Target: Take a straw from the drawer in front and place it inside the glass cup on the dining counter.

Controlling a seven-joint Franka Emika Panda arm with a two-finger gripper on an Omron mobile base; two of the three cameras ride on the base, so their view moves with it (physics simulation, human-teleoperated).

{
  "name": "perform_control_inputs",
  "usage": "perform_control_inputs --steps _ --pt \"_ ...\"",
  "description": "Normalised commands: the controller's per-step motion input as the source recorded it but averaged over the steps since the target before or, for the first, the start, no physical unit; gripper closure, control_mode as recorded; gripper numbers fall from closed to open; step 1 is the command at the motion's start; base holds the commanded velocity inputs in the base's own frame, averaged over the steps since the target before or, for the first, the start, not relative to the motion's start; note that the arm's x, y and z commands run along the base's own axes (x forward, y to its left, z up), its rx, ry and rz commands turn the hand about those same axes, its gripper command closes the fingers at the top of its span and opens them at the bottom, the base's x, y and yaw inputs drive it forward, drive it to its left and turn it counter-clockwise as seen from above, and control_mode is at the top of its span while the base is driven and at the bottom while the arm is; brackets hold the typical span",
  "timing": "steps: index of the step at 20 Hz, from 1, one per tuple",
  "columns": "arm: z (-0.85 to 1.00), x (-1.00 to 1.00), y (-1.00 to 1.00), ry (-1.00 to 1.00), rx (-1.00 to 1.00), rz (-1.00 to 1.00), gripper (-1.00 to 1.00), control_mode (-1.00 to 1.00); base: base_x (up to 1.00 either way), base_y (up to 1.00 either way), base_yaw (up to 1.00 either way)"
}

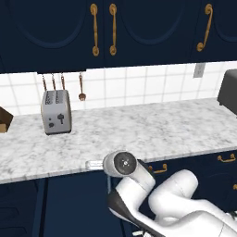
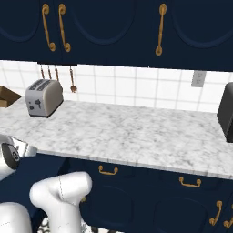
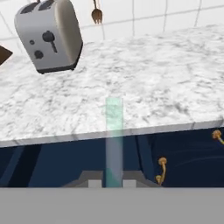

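My gripper (image 3: 113,183) is shut on the straw (image 3: 113,131), a thin pale stick that rises from between the two fingertips and crosses the marble worktop's front edge. From the left base camera the straw (image 1: 94,163) shows only as a thin pale line below my hand. Below the edge, the drawer (image 3: 65,159) looks pulled out, with its dark navy inside showing. A neighbouring drawer front carries a small brass pull (image 3: 161,169). The glass cup and the dining counter are out of view.
A silver toaster (image 1: 56,111) stands at the back left of the worktop (image 1: 148,129), under hanging utensils (image 1: 81,88). A brown box (image 1: 3,120) sits at the far left and a black appliance (image 1: 227,91) at the far right. Navy wall cabinets (image 1: 104,28) hang above.
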Motion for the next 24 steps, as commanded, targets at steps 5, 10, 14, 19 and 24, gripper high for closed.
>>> perform_control_inputs --steps 5,10,14,19,24 --pt "0.99 -0.01 -0.95 0.22 0.27 -0.28 1.00 -1.00 0.00 0.00 0.00" --pt "0.96 -0.10 -1.00 0.16 0.26 -0.46 1.00 -1.00 0.00 0.00 0.00" --pt "0.43 -0.24 -0.80 0.02 0.13 -0.39 1.00 -1.00 0.00 0.00 0.00" --pt "0.00 -0.13 -0.17 -0.10 0.00 -0.21 1.00 -1.00 0.00 0.00 0.00" --pt "0.00 0.00 0.00 -0.08 0.00 -0.02 1.00 -1.00 0.00 0.00 0.00"
